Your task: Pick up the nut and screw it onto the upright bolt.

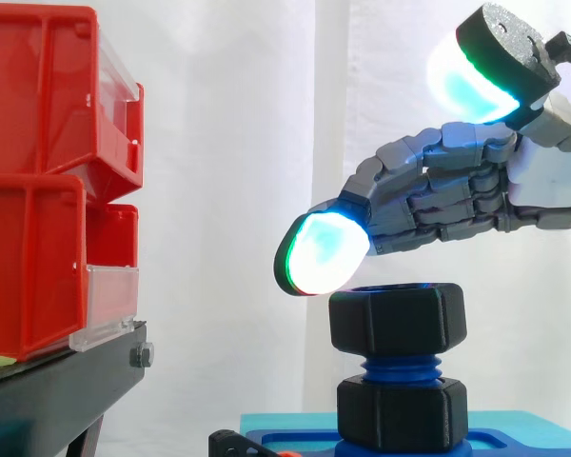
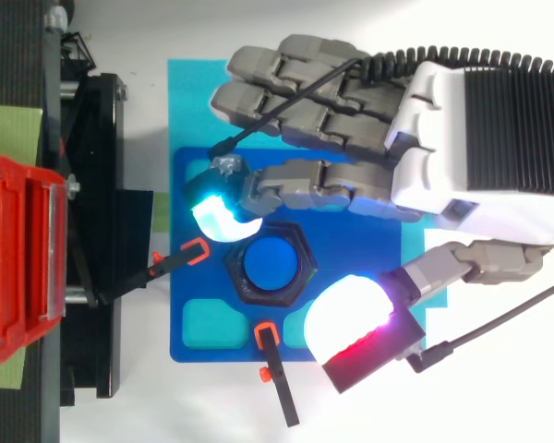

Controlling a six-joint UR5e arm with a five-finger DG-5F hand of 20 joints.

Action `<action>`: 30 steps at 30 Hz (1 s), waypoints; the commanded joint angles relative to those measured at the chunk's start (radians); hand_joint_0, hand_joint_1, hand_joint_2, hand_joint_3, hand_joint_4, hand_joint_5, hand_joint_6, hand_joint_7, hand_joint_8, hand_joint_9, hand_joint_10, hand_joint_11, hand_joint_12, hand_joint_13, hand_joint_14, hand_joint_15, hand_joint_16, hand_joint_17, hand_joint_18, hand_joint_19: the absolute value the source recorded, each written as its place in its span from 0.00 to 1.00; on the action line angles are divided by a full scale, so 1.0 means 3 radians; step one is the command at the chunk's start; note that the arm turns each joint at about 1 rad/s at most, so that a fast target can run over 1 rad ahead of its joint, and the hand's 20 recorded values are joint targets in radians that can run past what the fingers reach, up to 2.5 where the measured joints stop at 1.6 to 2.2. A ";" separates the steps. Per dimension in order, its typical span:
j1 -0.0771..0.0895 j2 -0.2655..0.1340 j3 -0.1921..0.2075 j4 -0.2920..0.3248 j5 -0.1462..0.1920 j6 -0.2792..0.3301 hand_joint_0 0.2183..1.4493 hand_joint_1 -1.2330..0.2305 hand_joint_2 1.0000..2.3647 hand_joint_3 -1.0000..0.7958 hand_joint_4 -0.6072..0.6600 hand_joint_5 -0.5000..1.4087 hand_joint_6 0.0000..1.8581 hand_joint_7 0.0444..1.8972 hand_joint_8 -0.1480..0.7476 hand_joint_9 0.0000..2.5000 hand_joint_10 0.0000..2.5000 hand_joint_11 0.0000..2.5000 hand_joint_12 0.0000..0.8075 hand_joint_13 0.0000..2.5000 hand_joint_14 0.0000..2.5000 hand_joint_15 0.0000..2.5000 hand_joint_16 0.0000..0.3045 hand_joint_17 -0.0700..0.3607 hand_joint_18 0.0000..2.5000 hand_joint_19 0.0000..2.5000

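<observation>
A white curtain (image 1: 228, 143) hangs behind red bins (image 1: 38, 105) on a black stand (image 1: 57, 390) at the left. To the right, on a blue plate (image 2: 194, 332), the black nut (image 1: 397, 321) sits on top of the upright blue bolt (image 1: 400, 366), with bare thread between it and a black collar (image 1: 403, 411) below. The hand (image 2: 443, 138) hovers over it, spread wide and holding nothing. One fingertip (image 1: 321, 252) is at the nut's upper left edge and the thumb (image 1: 468, 81) is raised well apart. The screwing step looks to be in hand. Next, the fingers would need to close on the nut's sides and turn it down.
</observation>
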 commanded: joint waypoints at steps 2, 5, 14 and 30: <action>-0.0002 0.0001 -0.0005 0.0004 -0.0002 -0.0004 0.16 0.92 0.00 0.28 0.54 0.16 0.27 0.33 0.38 0.00 0.00 0.00 0.46 0.00 0.00 0.00 0.20 0.48 0.00 0.01; -0.0012 0.0001 -0.0005 -0.0006 -0.0002 -0.0009 0.17 0.91 0.00 0.28 0.54 0.17 0.27 0.34 0.38 0.00 0.00 0.00 0.46 0.00 0.00 0.00 0.20 0.48 0.00 0.01; -0.0012 0.0001 -0.0102 0.0101 -0.0012 -0.0004 0.17 0.88 0.00 0.28 0.56 0.19 0.27 0.37 0.40 0.05 0.00 0.00 0.46 0.00 0.00 0.00 0.19 0.47 0.00 0.01; -0.0022 0.0001 -0.0102 0.0096 -0.0017 -0.0004 0.20 0.82 0.00 0.28 0.58 0.26 0.27 0.60 0.42 0.20 0.00 0.00 0.42 0.10 0.00 0.00 0.17 0.43 0.01 0.01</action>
